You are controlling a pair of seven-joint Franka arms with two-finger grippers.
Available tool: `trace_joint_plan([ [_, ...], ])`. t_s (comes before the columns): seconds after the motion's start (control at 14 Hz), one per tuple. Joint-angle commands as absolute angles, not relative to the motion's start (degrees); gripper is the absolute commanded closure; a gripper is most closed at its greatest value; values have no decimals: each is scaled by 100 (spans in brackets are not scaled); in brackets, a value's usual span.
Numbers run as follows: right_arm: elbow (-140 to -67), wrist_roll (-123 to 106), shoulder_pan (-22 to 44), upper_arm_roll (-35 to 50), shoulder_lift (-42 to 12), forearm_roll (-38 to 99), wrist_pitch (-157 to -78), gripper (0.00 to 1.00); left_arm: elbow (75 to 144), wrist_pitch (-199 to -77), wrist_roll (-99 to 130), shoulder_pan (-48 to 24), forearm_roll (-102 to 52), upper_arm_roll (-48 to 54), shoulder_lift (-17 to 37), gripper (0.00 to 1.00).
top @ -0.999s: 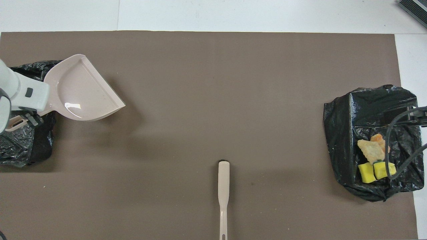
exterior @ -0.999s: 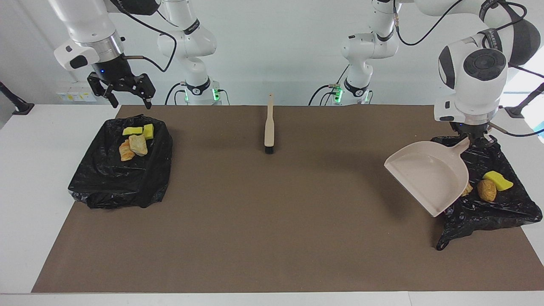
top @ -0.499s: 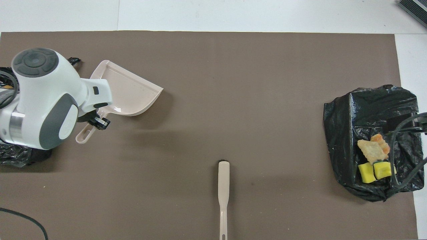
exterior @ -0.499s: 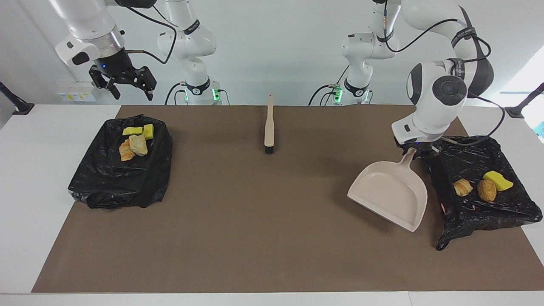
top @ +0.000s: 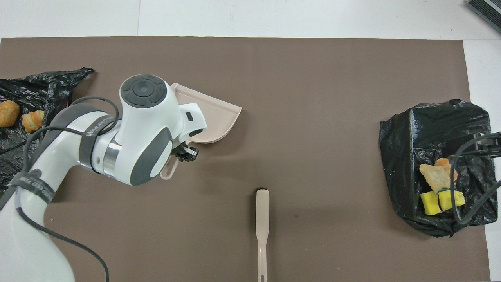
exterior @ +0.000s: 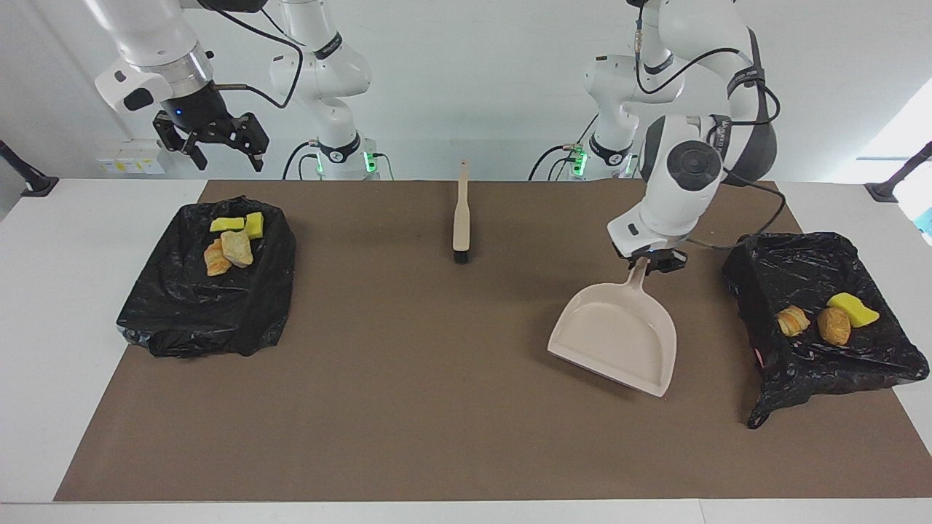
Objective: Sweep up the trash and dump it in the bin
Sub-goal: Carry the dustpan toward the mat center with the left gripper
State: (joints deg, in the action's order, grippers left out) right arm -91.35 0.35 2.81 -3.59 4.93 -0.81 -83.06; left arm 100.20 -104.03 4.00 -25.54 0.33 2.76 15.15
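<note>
The left gripper [exterior: 644, 263], clamped on the beige plastic dustpan [exterior: 615, 336]'s handle, holds it pan-mouth toward one o'clock; yellow-and-tan trash chunks [exterior: 826, 318] lie binned at three o'clock. Right gripper [exterior: 218, 149] waits, fingers apart.

I'm looking at a matt brown mat [exterior: 437, 378], paper-like and faintly speckled, over a smooth white tabletop [exterior: 73, 327]. The dustpan [exterior: 619, 338] reads as smooth beige plastic with a soft sheen. Both bin liners [exterior: 211, 306] [exterior: 823, 269] are thin black plastic film, crinkled and glossy. The yellow pieces [exterior: 853, 308] look porous and spongy, the tan lumps [exterior: 834, 325] rough and crumbly. The brush handle [exterior: 461, 211] is pale, smooth and matt. My arm shells [top: 145, 129] are glossy white plastic.
</note>
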Motion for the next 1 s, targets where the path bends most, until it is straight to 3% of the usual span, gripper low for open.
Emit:
trace_joint_plan([
  [0.0, -9202, -26, 211, -395, 598, 35, -8253, 0, 9056, -10170, 1097, -2970, -105, 149, 2116, 100],
  [0.29, -9211, -44, 237, -360, 598, 44, -8279, 0, 8298, -10090, 2187, -3435, -246, 141, 2627, 100],
  [0.5, -9141, -175, 220, -395, 598, 44, -8183, 0, 7657, -10028, 2715, -3709, -193, 114, 3347, 100],
  [0.86, -9149, -202, 193, -404, 729, 44, -8086, 0, 7708, -10177, 3313, -3735, -193, 123, 3331, 100],
  [0.93, -9176, -185, 193, -396, 747, 44, -8095, 0, 7769, -10421, 3313, -3709, -237, 123, 3314, 96],
])
